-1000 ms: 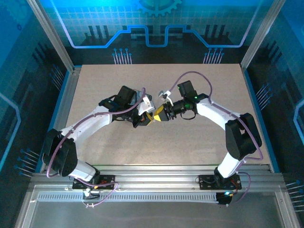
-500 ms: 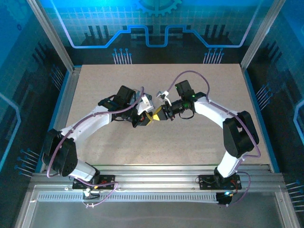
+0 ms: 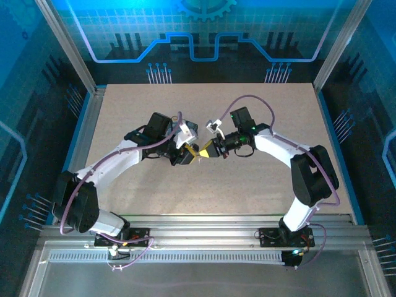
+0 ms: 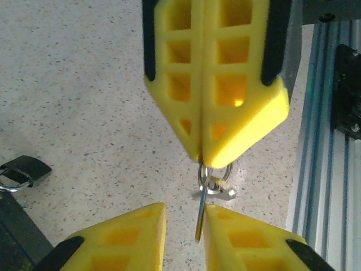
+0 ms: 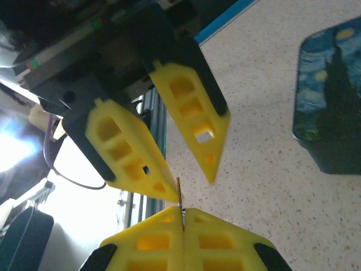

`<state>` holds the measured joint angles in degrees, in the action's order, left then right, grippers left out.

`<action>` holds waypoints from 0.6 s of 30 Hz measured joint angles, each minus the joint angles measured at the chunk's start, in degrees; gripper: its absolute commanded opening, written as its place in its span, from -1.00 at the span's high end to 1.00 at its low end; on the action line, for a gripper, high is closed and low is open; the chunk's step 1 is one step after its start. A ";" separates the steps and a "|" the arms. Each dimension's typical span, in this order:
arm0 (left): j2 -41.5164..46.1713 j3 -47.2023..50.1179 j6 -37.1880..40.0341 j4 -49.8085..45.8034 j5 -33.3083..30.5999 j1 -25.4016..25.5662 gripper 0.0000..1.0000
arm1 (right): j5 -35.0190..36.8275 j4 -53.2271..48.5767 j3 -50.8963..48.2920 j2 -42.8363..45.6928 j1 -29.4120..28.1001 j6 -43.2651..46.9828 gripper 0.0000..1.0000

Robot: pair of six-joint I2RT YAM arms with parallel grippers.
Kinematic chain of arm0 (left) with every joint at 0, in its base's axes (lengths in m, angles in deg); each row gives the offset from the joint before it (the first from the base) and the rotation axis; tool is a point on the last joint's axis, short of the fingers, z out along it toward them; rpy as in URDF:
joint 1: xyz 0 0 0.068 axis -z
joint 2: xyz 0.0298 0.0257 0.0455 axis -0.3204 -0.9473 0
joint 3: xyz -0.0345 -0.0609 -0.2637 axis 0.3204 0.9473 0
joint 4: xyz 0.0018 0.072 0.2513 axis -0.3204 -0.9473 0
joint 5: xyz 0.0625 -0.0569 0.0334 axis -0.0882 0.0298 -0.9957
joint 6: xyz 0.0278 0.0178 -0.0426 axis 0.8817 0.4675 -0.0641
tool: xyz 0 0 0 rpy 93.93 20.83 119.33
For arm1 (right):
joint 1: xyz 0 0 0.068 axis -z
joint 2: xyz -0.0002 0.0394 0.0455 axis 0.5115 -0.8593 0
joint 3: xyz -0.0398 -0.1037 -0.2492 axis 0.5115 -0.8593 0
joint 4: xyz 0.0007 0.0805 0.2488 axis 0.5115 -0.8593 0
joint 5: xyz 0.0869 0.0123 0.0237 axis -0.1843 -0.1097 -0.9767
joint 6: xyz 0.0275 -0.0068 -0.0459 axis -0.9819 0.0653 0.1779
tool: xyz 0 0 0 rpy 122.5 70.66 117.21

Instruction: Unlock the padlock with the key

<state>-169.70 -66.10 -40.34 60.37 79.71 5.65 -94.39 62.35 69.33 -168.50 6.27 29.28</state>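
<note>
Pinching the key (image 4: pixel 200 213) between tightly pressed fingers, the right gripper (image 4: pixel 201 153) pokes it into the gap of the left gripper (image 4: pixel 185 210), whose fingers are spread.

Both arms reach in from the near edge with elbows bowed outward and wrists turned toward each other, so the yellow tips meet nose to nose at the key. The key's small ring (image 4: pixel 217 182) sits just under the right tips, and its thin blade lies close beside one left finger; contact cannot be told. The padlock (image 4: pixel 25 169) lies on the speckled table (image 4: pixel 84 84) well left of the key, touched by neither gripper. In the right wrist view, a dark-blue painted tin box (image 5: pixel 333 96) rests to the key's right.
</note>
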 measured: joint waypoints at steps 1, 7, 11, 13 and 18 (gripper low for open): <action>0.46 0.59 -0.46 0.85 -0.48 -0.39 0.46 | 0.33 0.81 -0.92 0.39 0.66 -1.51 1.00; 3.52 3.85 -5.49 7.13 -5.31 -3.06 0.55 | 2.71 5.29 -4.13 2.62 4.15 -9.84 1.00; 3.87 4.68 -12.96 11.67 -10.95 -3.13 0.70 | 5.97 8.55 -5.51 3.63 5.05 -16.35 1.00; 3.76 4.70 -18.25 13.05 -15.23 -2.69 0.71 | 8.85 10.51 -6.43 3.74 5.81 -20.46 1.00; 0.28 3.21 -31.01 13.94 -26.82 2.86 0.57 | 17.29 13.16 -10.32 4.76 9.27 -28.37 1.00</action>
<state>-169.42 -62.89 -71.36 74.31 52.89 8.51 -77.10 75.51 59.01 -163.74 15.54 0.91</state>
